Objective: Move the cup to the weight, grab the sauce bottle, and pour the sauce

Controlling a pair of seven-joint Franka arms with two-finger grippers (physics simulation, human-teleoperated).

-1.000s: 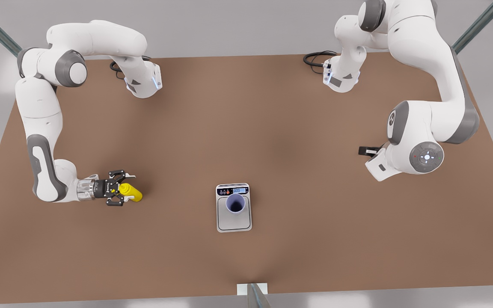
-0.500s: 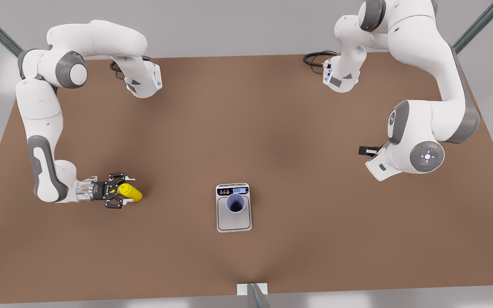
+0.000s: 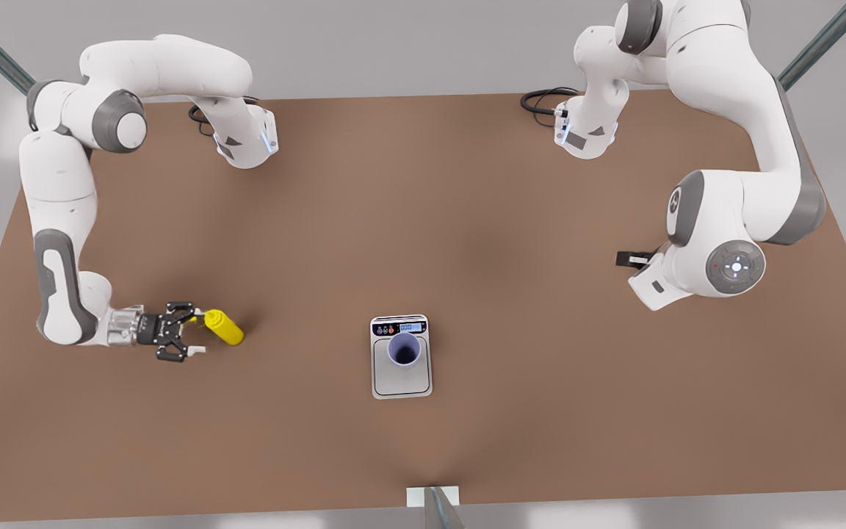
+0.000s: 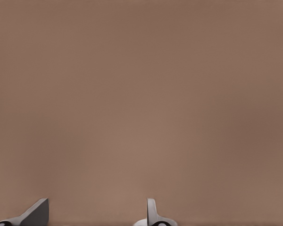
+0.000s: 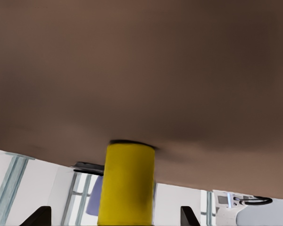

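Brown table [image 3: 511, 220], left arm waiting at the front view's right (left gripper [image 4: 96, 214] fingers apart), weight [image 3: 402, 358] bearing upright cup [image 3: 404, 350], right gripper [image 3: 189, 332] spread wide just short of lying sauce bottle [image 3: 224, 327], not clamped

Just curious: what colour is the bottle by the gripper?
Bright yellow all over; the bottle shows best in the right wrist view.

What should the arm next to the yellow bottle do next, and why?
Probably keep drawing the right gripper back from the sauce bottle, which it has just let go. The bottle is just ahead of the fingertips and not gripped, while the cup already stands on the weight. The left gripper waits, open, over bare table.
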